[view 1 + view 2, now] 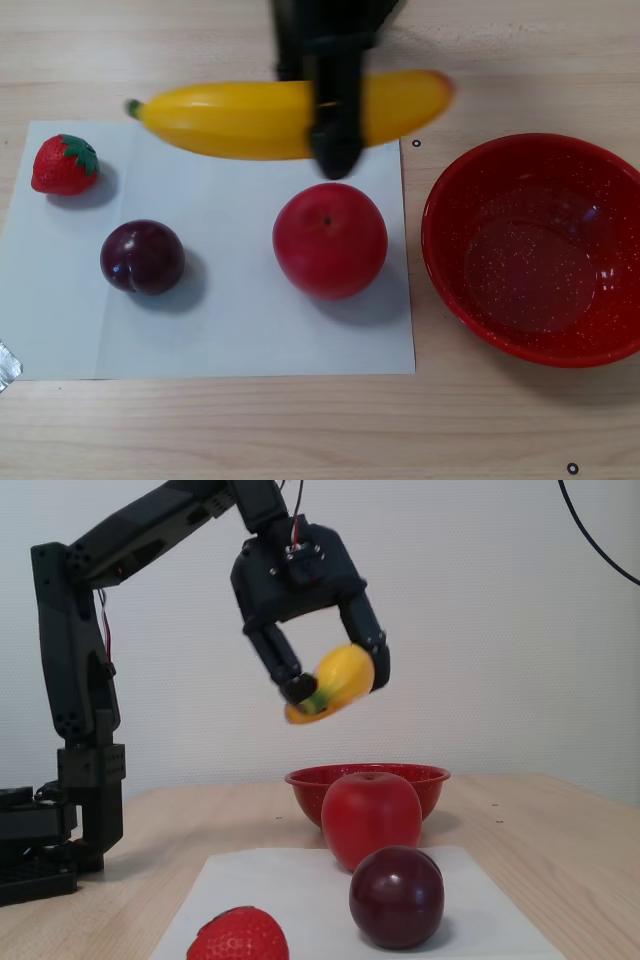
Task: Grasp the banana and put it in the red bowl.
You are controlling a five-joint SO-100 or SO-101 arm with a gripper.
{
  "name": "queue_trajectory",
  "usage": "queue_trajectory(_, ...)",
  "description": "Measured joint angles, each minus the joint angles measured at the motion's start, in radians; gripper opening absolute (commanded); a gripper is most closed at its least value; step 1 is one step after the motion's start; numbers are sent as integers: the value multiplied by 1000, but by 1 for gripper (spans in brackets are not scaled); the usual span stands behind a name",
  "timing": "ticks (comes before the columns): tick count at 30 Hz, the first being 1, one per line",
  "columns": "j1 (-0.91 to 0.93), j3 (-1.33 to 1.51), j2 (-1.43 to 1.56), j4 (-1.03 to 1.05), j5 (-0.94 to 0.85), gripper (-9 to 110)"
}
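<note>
The long yellow banana with a green stem tip at its left end is held in the air by my black gripper. In the fixed view the gripper is shut on the banana well above the table, seen end on. The wide red bowl with white speckles sits empty at the right of the other view. In the fixed view the bowl stands behind the apple, below and slightly right of the gripper.
A white paper sheet lies on the wooden table. On it are a red apple, a dark purple plum and a strawberry. The arm's base stands at the left of the fixed view.
</note>
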Motion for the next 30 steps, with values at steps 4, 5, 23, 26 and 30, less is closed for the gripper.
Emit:
queue_trajectory(4, 129, -18, -2, 0, -77, 0)
queue_trajectory(5, 161, -18, -2, -2, -95, 0)
queue_trajectory(23, 428, 169, -124, -724, -230, 0)
queue_trajectory(26, 433, 218, -149, -839, -230, 0)
queue_trajectory(30, 439, 291, -179, -988, -221, 13)
